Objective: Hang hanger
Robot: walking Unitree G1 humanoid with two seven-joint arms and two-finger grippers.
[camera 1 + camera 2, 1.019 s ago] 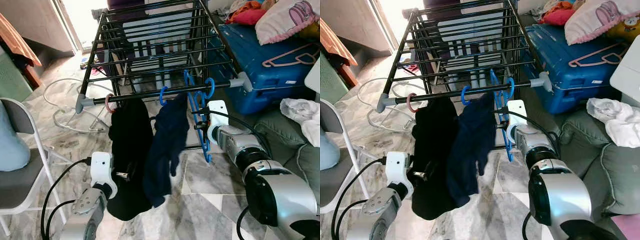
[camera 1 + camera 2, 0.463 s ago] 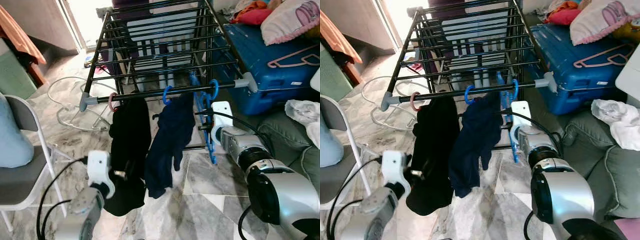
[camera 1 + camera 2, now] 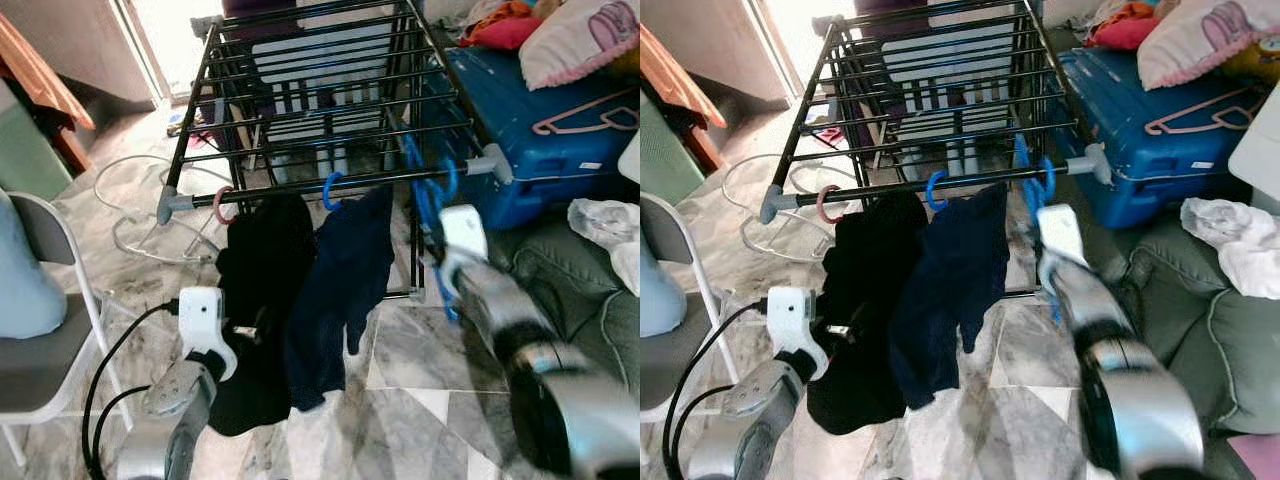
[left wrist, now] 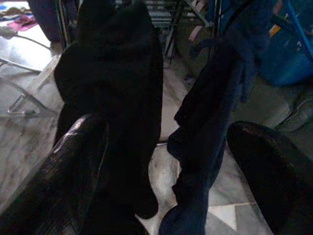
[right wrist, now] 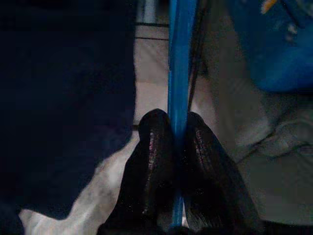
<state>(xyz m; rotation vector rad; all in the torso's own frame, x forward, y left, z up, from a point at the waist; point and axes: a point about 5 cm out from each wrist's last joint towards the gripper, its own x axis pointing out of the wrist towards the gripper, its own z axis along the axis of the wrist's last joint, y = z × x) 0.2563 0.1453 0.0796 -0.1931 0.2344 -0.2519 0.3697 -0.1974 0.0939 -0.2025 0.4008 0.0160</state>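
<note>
Left gripper (image 4: pixel 161 161): fingers (image 4: pixel 63 171) spread apart with nothing between them, held low before the hanging clothes.
Black garment (image 3: pixel 262 290): just ahead of the left gripper, hanging from a pink hook (image 3: pixel 222 207) on the front rail (image 3: pixel 330 186) of the drying rack (image 3: pixel 300 90).
Navy garment (image 3: pixel 345 270): beside the black one, to the right of the left gripper, hanging from a blue hook (image 3: pixel 330 188) on the same rail.
Blue hanger (image 5: pixel 180 63): between the navy garment and the right gripper's arm; its hooks (image 3: pixel 428 180) sit at the rail near the rack's grey end cap (image 3: pixel 487 163), its lower bar pinched in the right gripper.
Right gripper (image 5: pixel 177 147): fingers (image 5: pixel 154 161) pressed together on the blue hanger's thin bar, just below the rail; arm blurred in the head views.
Blue suitcase (image 3: pixel 540 130): beyond the right gripper, right of the rack, with a pink hanger (image 3: pixel 585 112) lying on top.
</note>
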